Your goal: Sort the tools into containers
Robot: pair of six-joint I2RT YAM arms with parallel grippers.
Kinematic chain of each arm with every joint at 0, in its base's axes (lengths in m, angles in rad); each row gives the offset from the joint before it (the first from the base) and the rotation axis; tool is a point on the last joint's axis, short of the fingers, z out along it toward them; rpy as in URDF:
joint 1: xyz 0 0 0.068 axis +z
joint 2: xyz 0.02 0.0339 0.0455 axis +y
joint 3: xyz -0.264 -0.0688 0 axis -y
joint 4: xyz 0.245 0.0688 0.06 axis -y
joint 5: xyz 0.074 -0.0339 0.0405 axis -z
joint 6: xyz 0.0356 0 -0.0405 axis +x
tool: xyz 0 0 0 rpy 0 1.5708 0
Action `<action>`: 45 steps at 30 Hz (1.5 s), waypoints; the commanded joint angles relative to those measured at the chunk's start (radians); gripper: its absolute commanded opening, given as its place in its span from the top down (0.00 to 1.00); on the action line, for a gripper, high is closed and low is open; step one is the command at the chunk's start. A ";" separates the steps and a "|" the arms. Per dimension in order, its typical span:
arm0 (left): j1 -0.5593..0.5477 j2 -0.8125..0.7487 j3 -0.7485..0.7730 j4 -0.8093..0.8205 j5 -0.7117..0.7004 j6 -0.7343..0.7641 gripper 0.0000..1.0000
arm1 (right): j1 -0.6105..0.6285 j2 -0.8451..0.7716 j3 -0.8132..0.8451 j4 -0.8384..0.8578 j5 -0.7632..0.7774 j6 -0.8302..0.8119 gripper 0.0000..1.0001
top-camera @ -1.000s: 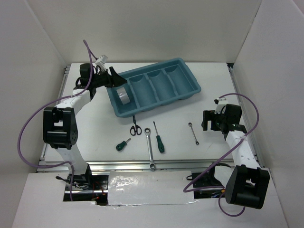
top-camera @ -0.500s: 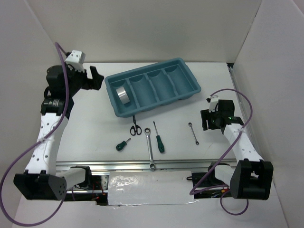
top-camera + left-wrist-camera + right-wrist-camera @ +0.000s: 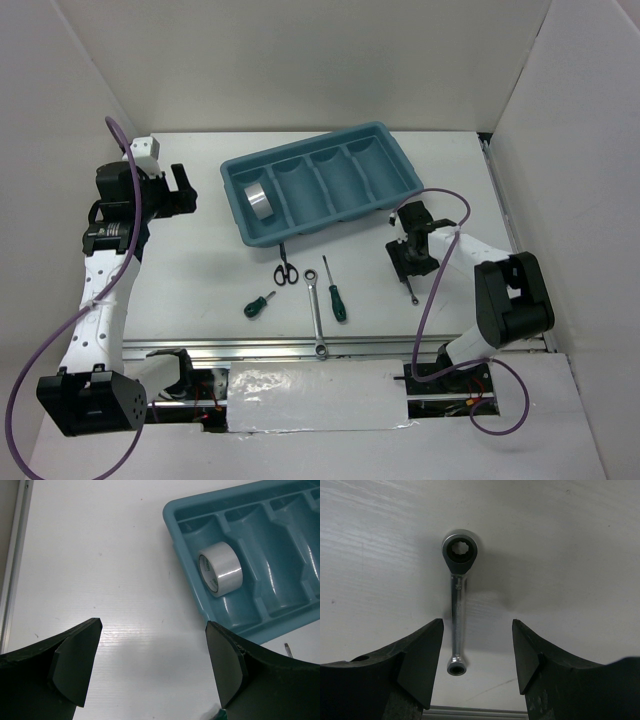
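The teal tray point(image 3: 330, 222) stands at the back middle, with the silver tape roll point(image 3: 256, 200) in its leftmost compartment. My left gripper point(image 3: 180, 190) is open and empty, left of the tray; its wrist view shows the tape roll point(image 3: 220, 569) and the tray point(image 3: 185, 550). My right gripper point(image 3: 408, 262) is open, low over the short wrench point(image 3: 413, 293). In the right wrist view the short wrench point(image 3: 456, 605) lies on the table with its near end between the open fingers, closer to the left finger, under the gripper point(image 3: 477, 650). On the table lie the scissors point(image 3: 285, 268), the long wrench point(image 3: 317, 312), the long screwdriver point(image 3: 334, 290) and the stubby screwdriver point(image 3: 258, 305).
White walls close in the table on the left, back and right. A metal rail point(image 3: 300, 350) runs along the near edge. Purple cables loop beside both arms.
My left gripper has drawn back to the left, away from the tray; the tape roll stays in its compartment. My right arm has swung left and down over the short wrench.
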 commanded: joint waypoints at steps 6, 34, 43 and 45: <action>0.019 -0.031 -0.026 0.052 -0.029 -0.032 0.01 | 0.053 0.095 0.053 -0.036 0.071 0.030 0.46; 0.027 -0.043 -0.070 0.104 0.014 -0.020 0.01 | 0.053 -0.073 0.301 -0.335 -0.147 -0.065 1.00; 0.027 -0.051 -0.076 0.106 0.010 -0.017 0.01 | 0.066 0.069 0.209 -0.347 -0.034 -0.065 0.60; 0.028 -0.054 -0.088 0.112 0.008 -0.020 0.01 | 0.064 0.095 0.192 -0.317 -0.018 -0.060 0.57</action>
